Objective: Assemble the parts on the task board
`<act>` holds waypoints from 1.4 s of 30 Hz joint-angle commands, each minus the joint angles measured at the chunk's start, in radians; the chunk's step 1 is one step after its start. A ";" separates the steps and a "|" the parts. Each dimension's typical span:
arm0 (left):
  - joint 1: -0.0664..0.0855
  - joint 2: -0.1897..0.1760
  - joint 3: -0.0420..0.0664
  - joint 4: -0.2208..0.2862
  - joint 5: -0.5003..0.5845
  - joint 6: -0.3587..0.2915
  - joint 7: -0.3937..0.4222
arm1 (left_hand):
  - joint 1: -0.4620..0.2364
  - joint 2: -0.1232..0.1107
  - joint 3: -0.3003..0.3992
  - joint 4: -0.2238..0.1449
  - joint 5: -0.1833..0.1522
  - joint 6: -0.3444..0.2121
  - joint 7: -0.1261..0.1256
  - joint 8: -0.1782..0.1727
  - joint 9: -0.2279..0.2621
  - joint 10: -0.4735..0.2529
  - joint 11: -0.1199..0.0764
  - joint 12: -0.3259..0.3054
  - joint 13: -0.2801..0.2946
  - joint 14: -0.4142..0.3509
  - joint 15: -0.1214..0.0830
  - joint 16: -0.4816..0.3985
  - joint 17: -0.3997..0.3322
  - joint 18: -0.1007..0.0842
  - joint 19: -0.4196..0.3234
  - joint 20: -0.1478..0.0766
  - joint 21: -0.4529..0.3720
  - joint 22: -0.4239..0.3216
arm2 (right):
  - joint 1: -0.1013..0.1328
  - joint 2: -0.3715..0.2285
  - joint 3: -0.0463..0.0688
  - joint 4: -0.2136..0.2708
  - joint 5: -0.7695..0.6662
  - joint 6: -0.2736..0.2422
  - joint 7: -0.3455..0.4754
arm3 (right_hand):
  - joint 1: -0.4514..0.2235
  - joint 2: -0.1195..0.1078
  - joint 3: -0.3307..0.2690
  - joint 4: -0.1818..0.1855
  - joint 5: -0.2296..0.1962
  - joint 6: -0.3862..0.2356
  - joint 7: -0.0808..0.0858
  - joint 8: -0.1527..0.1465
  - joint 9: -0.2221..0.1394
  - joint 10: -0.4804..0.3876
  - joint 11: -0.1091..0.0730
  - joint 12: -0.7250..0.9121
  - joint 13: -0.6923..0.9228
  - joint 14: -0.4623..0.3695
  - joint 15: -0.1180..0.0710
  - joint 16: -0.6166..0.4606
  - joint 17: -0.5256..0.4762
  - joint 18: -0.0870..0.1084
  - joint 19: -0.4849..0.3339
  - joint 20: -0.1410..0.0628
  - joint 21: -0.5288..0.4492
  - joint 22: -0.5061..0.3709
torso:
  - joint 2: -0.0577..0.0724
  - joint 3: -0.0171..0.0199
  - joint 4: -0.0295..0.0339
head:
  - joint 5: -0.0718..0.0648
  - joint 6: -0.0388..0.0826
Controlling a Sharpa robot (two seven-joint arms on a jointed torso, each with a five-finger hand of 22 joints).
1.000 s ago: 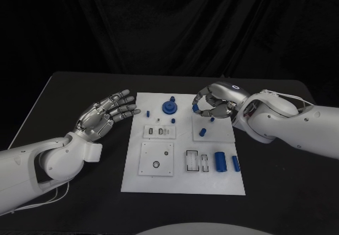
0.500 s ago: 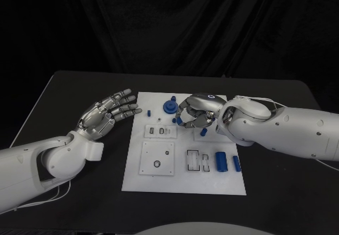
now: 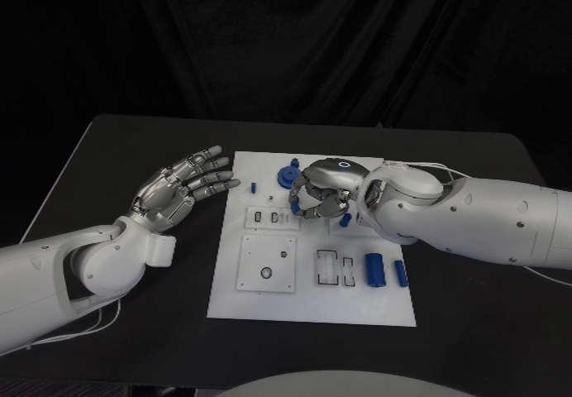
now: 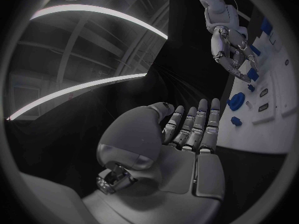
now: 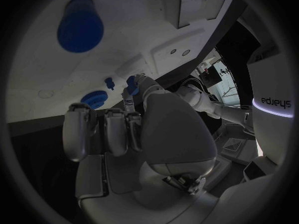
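The robot's right hand hovers over the far middle of the white task board, fingers curled inward and pinching a small blue part at their tips, as the right wrist view shows. Its left hand is held just off the board's left edge, palm up and fingers spread, holding nothing. Just beside the right hand, near the board's far edge, stands a round blue knob-like part, with a small blue peg to its left. Below the right hand a small raised white plate with two slots sits on the board; nearer the front a larger square plate carries a small oval hole. Toward the board's right edge two blue cylinders lie side by side next to a pair of upright rectangular recesses; whether anything fills those recesses cannot be told. The board rests in the middle of a black tabletop against a black curtain. Compared with a second ago, the right hand has travelled from the board's far right corner leftward to the centre, while the left hand has stayed where it was.
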 commanded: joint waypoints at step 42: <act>-0.004 0.013 0.001 -0.011 0.002 0.022 0.030 | -0.013 -0.001 0.009 0.001 0.003 0.000 0.018 0.004 0.001 0.002 0.004 0.007 0.002 -0.009 -0.001 0.008 -0.002 -0.017 -0.009 0.000 -0.005 0.001 | -0.020 -0.003 0.001 -0.002 -0.015 0.014 -0.015 | -0.072 -0.024 -0.102 0.016 -0.353 -0.353 0.026 -0.109 -0.062 -0.210 0.009 -0.090 -0.060 0.008 0.012 -0.086 0.046 0.055 -0.096 0.017 -0.179 0.034 | 0.000 0.0010 -0.0020 | 0.009 -0.024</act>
